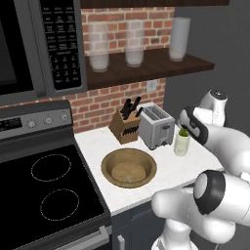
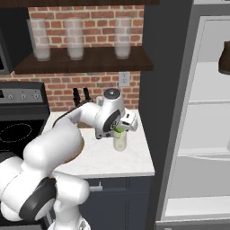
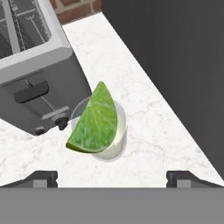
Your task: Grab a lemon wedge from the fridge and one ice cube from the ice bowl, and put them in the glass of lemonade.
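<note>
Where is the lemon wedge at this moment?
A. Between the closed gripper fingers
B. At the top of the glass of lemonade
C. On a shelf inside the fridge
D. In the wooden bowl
B: the lemon wedge sits at the rim of the glass of lemonade, and the gripper above it is open, holding nothing.

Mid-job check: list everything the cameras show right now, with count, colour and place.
lemon wedge: 1, yellow-green, in the glass top
glass of lemonade: 1, clear, counter right of toaster
ice bowl: 1, tan wood, counter front
toaster: 1, silver, counter back
knife block: 1, brown, left of toaster
frosted glasses: 3, whitish, wooden shelf
microwave: 1, dark, above stove
stove: 1, black, left
fridge: 1, grey, open, right
gripper: 1, dark tips, open above glass
</note>
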{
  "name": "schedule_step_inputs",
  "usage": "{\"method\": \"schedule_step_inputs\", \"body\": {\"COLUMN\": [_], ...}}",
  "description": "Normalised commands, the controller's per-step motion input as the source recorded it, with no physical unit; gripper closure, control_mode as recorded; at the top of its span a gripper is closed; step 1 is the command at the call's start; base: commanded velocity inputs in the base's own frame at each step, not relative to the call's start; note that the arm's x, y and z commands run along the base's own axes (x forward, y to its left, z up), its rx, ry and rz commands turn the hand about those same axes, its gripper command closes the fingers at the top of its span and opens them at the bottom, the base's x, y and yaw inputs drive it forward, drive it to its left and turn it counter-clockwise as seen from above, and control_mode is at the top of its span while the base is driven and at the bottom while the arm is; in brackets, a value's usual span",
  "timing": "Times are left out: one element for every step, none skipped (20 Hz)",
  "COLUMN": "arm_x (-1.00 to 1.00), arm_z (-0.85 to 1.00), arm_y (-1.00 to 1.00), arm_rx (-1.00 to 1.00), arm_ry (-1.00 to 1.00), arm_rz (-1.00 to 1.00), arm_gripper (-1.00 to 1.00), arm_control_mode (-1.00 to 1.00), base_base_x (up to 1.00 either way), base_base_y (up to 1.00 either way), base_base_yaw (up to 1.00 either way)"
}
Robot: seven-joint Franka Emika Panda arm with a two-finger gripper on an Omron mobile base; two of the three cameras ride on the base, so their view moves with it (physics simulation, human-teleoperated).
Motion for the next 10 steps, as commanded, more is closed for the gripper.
{"method": "schedule_step_inputs", "body": {"arm_x": [-0.59, -0.64, -0.73, -0.79, -0.84, -0.81, -0.62, -0.76, -0.72, -0.62], "arm_z": [0.1, 0.09, 0.06, 0.06, 0.06, 0.0, 0.0, 0.03, 0.2, 0.36], "arm_y": [0.0, 0.0, 0.0, 0.0, 0.0, 0.0, 0.0, 0.0, 0.04, 0.14], "arm_rx": [0.04, 0.04, 0.05, 0.04, 0.03, 0.02, 0.0, 0.0, 0.0, 0.0], "arm_ry": [-0.04, -0.02, 0.0, 0.0, 0.0, 0.0, 0.0, 0.0, 0.01, 0.02], "arm_rz": [0.0, 0.0, 0.0, 0.0, 0.0, 0.0, 0.0, 0.0, 0.0, 0.0], "arm_gripper": [-1.0, -1.0, -1.0, -1.0, -1.0, -1.0, -1.0, -1.0, -1.0, -1.0], "arm_control_mode": [-1.0, -1.0, -1.0, -1.0, -1.0, -1.0, -1.0, -1.0, -1.0, -1.0], "base_base_x": [0.0, 0.0, 0.0, 0.0, 0.0, 0.0, 0.0, 0.0, 0.0, 0.0], "base_base_y": [0.0, 0.0, 0.0, 0.0, 0.0, 0.0, 0.0, 0.0, 0.0, 0.0], "base_base_yaw": [0.0, 0.0, 0.0, 0.0, 0.0, 0.0, 0.0, 0.0, 0.0, 0.0]}}
